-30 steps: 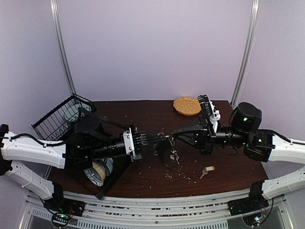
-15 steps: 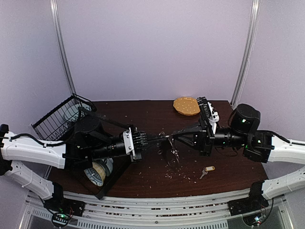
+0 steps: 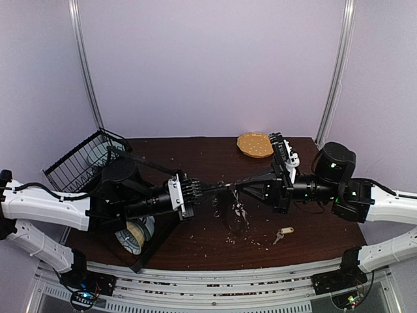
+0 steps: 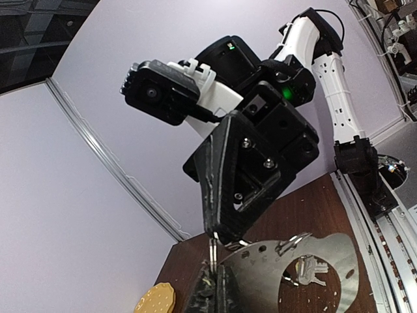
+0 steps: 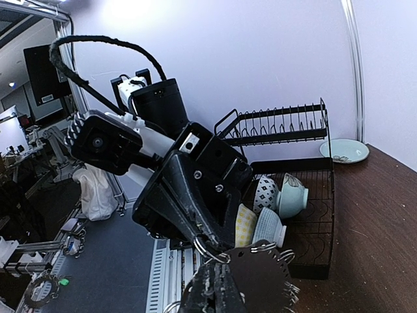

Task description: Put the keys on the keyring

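Black wire rack (image 3: pixel 75 163) holding bowls (image 5: pixel 290 192), left jaws and right jaws clenched on keyring (image 4: pixel 260 270) between them, yellow-tagged key (image 3: pixel 283 233) on counter (image 3: pixel 195 156).

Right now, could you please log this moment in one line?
both jaws: shut on pale silver stiff keyring | small silver key: hanging from it | yellow-tagged silver key: loose on dark table
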Controlling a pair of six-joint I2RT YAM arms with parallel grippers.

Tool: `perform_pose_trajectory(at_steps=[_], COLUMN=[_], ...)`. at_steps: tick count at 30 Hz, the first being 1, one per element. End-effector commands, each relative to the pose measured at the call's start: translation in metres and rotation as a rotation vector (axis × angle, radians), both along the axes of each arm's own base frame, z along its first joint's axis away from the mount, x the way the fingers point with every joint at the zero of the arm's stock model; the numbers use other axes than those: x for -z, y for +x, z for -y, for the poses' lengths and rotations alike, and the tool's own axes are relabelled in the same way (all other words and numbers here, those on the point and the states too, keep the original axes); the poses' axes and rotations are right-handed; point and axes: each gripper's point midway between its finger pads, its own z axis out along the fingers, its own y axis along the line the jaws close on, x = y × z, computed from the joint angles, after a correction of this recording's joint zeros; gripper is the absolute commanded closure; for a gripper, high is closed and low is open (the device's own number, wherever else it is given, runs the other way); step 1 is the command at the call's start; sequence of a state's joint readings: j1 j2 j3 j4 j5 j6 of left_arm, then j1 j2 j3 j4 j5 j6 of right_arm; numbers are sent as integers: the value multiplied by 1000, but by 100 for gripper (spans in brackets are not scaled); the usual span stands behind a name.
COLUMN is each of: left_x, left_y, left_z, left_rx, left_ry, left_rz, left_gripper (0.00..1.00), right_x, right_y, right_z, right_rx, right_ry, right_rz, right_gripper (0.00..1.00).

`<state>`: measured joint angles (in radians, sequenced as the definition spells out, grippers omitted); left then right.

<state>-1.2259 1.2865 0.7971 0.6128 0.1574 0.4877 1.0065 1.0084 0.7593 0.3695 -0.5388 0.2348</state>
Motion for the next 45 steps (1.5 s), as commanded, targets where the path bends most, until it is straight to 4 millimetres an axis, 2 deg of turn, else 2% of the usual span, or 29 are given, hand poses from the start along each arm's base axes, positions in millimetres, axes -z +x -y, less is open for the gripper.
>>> perform_pose_trajectory(at_steps=[1, 12, 22, 45], left_x=[-25, -26, -27, -17], left_y=[-1, -7, -7, -11], left_z=[-6, -6, -5, 2], left_rx=[-13, 16, 21, 52], left_ry=[-101, -116, -114, -61], left_rz=[36, 54, 50, 36], left_gripper=[100, 100, 100, 100], right_x=[-4, -12, -11, -23], right_y=[-6, -3, 0, 1], right_z=[0, 1, -3, -1], right_rx=[-35, -19, -19, -3], right_ry=[23, 73, 63, 103], right_rz=[-4, -5, -2, 39], right_gripper=[100, 100, 100, 100])
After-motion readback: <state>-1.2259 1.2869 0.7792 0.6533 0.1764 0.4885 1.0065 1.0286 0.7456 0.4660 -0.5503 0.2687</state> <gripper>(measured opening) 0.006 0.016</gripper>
